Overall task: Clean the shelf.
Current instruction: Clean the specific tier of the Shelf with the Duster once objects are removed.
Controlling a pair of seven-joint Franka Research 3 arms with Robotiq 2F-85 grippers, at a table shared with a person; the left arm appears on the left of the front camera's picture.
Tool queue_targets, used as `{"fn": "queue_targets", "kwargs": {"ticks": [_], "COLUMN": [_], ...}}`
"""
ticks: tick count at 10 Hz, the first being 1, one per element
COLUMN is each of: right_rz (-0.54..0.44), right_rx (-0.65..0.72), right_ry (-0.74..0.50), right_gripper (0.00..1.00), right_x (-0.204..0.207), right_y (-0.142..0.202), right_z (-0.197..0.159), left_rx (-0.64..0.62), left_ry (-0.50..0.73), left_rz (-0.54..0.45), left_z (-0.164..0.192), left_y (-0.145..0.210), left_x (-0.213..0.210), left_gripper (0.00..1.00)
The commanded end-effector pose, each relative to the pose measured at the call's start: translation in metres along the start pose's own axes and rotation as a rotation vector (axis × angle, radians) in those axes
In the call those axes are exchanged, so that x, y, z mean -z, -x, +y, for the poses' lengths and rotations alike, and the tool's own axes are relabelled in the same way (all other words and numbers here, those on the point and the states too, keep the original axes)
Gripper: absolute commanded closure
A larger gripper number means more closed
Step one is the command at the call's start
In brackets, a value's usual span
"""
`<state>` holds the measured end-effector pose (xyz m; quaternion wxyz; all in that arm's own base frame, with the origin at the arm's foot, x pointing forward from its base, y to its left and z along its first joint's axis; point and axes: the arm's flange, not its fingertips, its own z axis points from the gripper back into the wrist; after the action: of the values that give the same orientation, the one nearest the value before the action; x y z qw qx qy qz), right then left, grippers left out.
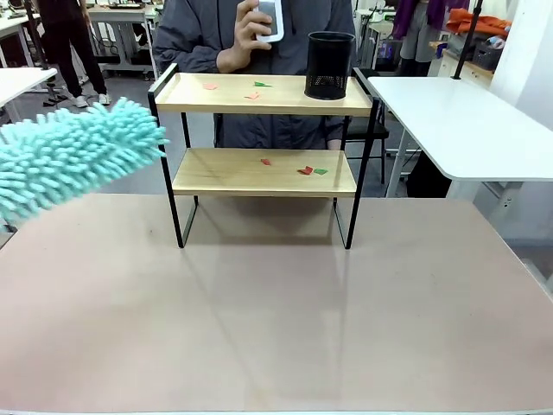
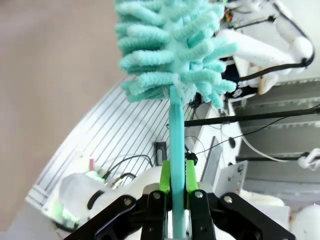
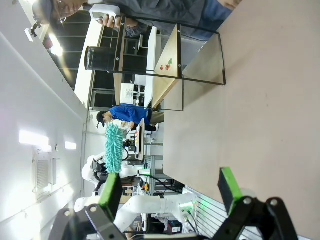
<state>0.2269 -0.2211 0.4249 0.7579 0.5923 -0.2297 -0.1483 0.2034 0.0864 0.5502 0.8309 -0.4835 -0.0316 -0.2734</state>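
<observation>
- Spreading across the front view, the one pinkish tabletop (image 1: 276,328) carries the shelf at its far middle, and its near part lies bare
- Standing there upright, the one shelf (image 1: 216,177) has two light wooden boards in a thin black frame on four legs; a person stands just behind it, one hand (image 1: 246,39) raised around a white object I cannot identify
- One fluffy teal duster (image 1: 73,160) hangs tilted in the air at the left, its tip near the shelf's left frame but apart from it; I judge the step in hand to be the approach, with no sweeping yet begun
- Left pincer (image 2: 177,175) is clamped tight on the duster's thin teal handle (image 2: 176,135), a green pad pressed against each side
- Right pincer (image 3: 169,187) gapes at full width with nothing in it, well apart from the shelf
- One black mesh cup (image 1: 329,65) stands upright at the right end of the top board; the next move likely calls for bringing the duster head onto a board and sweeping along it without knocking this cup over
- Six small paper scraps (image 1: 305,170) lie on the shelf: three on the top board, left of the cup, and three on the lower board, in orange, red and green
</observation>
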Motion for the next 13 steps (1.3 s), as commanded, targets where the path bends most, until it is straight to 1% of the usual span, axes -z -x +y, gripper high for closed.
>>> {"fn": "queue_targets", "kwargs": {"ticks": [1,2,3,4,5,6,7,9,10,11,12,13], "right_rz": [-0.008,-0.008,-0.008,-0.008,-0.008,-0.008,-0.008,-0.008,-0.008,-0.008,-0.008,-0.008], "right_rx": [-0.030,-0.030,-0.030,-0.030,-0.030,-0.030,-0.030,-0.030,-0.030,-0.030,-0.030,-0.030], "right_ry": [-0.019,-0.019,-0.019,-0.019,-0.019,-0.019,-0.019,-0.019,-0.019,-0.019,-0.019,-0.019], "right_gripper": [0.00,0.00,0.00,0.00,0.00,0.00,0.00,0.00,0.00,0.00,0.00,0.00], "right_x": [0.000,0.000,0.000,0.000,0.000,0.000,0.000,0.000,0.000,0.000,0.000,0.000], "right_y": [-0.002,-0.002,-0.002,-0.002,-0.002,-0.002,-0.002,-0.002,-0.002,-0.002,-0.002,-0.002], "right_z": [0.001,0.001,0.001,0.001,0.001,0.001,0.001,0.001,0.001,0.001,0.001,0.001], "left_rx": [0.018,-0.013,-0.042,-0.048,-0.082,-0.134,-0.047,-0.047,-0.073,-0.109,-0.119,-0.129], "left_ry": [-0.001,-0.036,-0.088,-0.134,-0.131,-0.091,-0.127,-0.127,-0.135,-0.191,-0.189,-0.253], "left_rz": [0.013,0.016,-0.002,-0.048,-0.071,-0.030,-0.029,-0.029,-0.027,-0.133,-0.180,-0.228], "left_z": [-0.019,-0.024,-0.027,-0.026,-0.019,-0.015,-0.024,-0.024,-0.017,-0.017,-0.012,-0.008], "left_y": [-0.031,-0.053,-0.074,-0.096,-0.114,-0.124,-0.095,-0.095,-0.111,-0.113,-0.124,-0.137], "left_x": [0.044,0.073,0.097,0.115,0.124,0.132,0.117,0.117,0.129,0.141,0.152,0.162], "left_gripper": [0.88,0.88,0.88,0.88,0.88,0.88,0.88,0.88,0.88,0.88,0.88,0.88]}}
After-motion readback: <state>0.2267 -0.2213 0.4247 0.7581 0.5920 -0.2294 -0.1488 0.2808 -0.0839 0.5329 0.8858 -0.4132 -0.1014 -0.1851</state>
